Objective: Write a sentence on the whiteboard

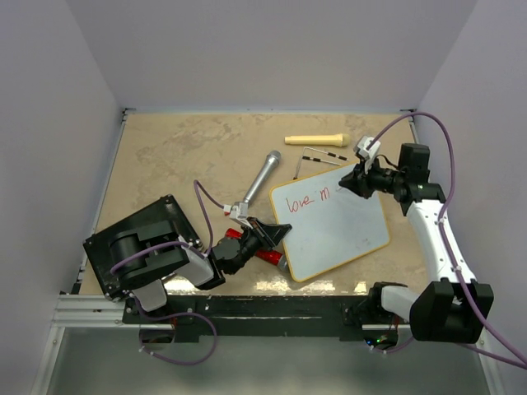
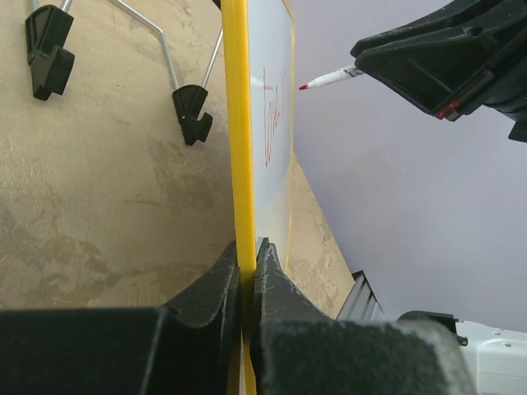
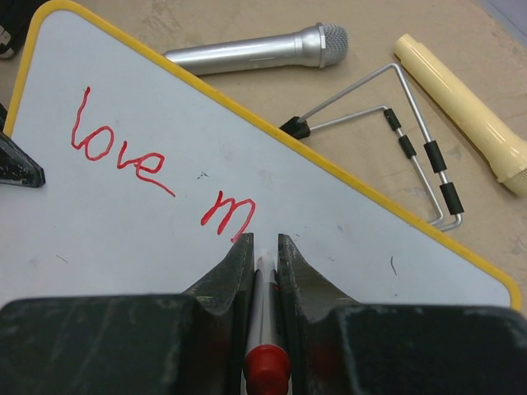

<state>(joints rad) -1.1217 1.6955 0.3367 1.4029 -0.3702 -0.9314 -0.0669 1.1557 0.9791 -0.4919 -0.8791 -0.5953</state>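
Board: the whiteboard is held up above the table, right of centre and turned askew. Its near-left edge is at the left arm.
Left gripper: clenched on the board's yellow rim, one finger on each face. It looks to be steadying the board.
Right gripper: clamped round a red marker, with the tip aimed at the board just past the last letter.
Writing: the sentence reads "love m" in red on one line near the board's top-left. The rest of the board is bare.
Tip: from the left wrist view it appears just clear of the surface.
Step (judged): partway into the second word, pen lifted between strokes.
Next move (judged): set the tip down just beside the "m" and stroke rightward along the same line with light pressure. The left grip must hold firm so the board cannot slide.
Nearby: microphone, wire stand and cream cylinder lie beyond the far edge.
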